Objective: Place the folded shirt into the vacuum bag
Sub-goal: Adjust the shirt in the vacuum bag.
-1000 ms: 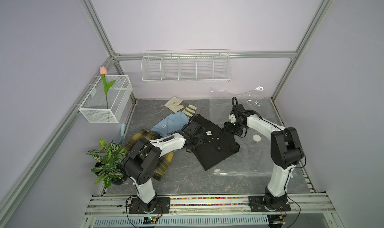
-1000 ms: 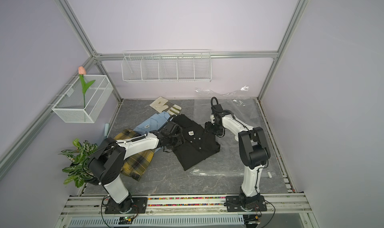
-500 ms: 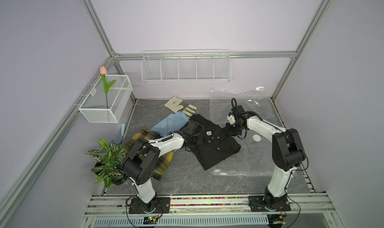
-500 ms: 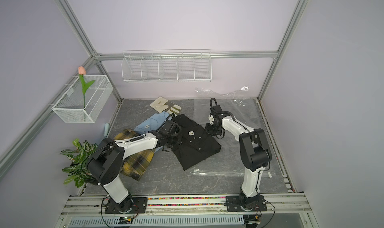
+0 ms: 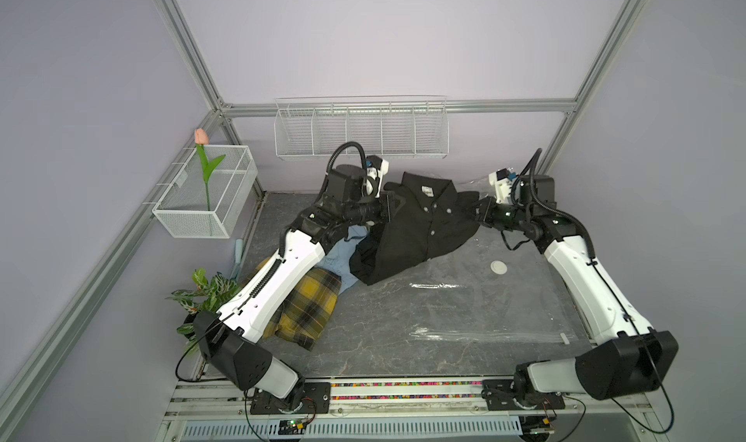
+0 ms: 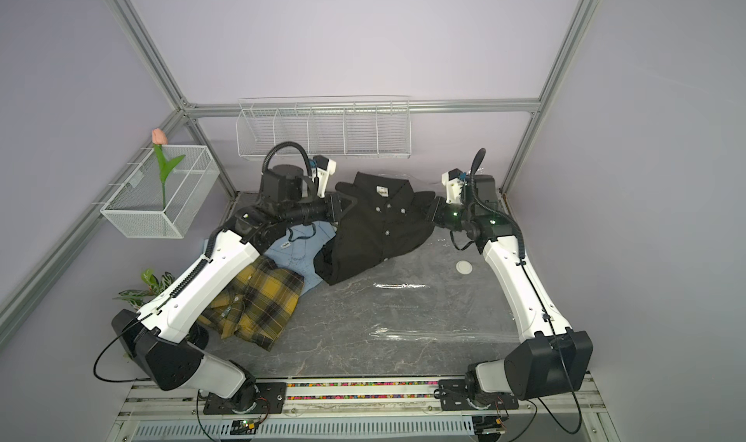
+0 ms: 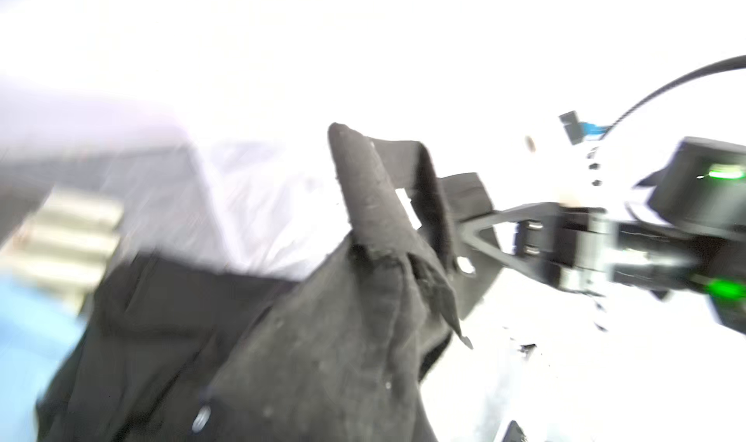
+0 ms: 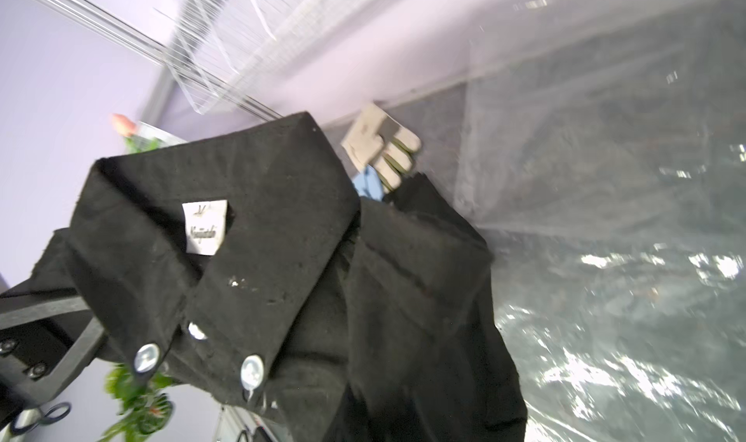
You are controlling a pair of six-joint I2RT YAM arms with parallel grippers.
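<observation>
Where the yellow plaid shirt (image 5: 311, 311) and a light blue garment (image 5: 337, 260) lie on the left of the table (image 5: 363, 355), the left claw (image 5: 388, 208) is clamped on one shoulder of the black shirt (image 5: 420, 226). That shirt hangs between both arms, collar end up in the air, its lower part draped onto the table beside the blue garment. The right claw (image 5: 479, 212) pinches the other shoulder. Flat on the table's right half lies the vacuum bag (image 5: 484, 311), its round white valve (image 5: 499, 267) near the shirt's hem. The shirt is outside the bag.
</observation>
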